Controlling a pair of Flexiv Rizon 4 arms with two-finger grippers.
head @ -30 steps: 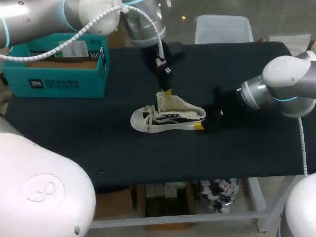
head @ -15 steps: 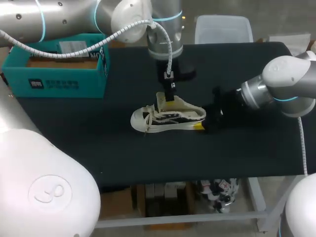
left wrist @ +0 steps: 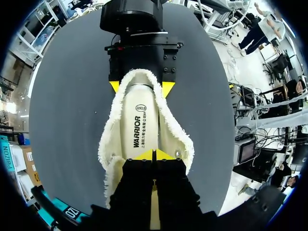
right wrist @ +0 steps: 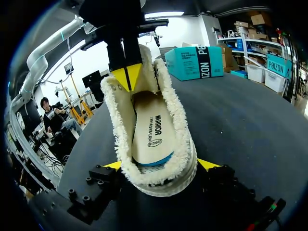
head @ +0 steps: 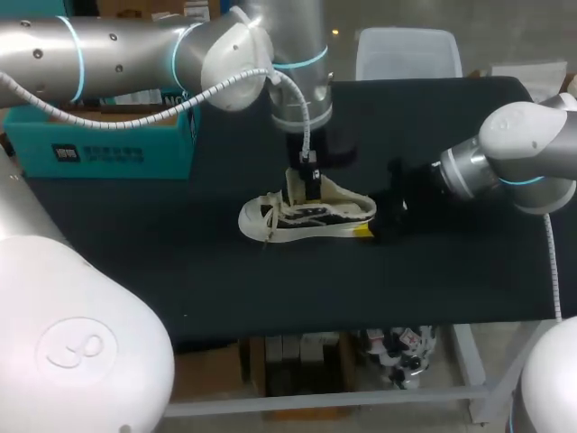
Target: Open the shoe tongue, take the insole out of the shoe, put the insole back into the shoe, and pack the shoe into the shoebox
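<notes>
Resting upright on the surface [head: 135, 244], the shoe [head: 306, 216] has its heel clamped in the right tool [right wrist: 161, 166], while the left tool [left wrist: 154, 155] reaches into the shoe opening with its tips closed. The insole [right wrist: 151, 130] looks thin and floppy, likely best gripped at its heel edge.

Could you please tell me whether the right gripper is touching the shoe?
Touching. The right wrist view shows the right gripper with its yellow tips pressed against both sides of the heel of the shoe.

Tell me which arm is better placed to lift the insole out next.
Left. The left fingers, tips together, sit over the insole inside the shoe; the right fingers clamp its heel from both sides, steadying it.
</notes>
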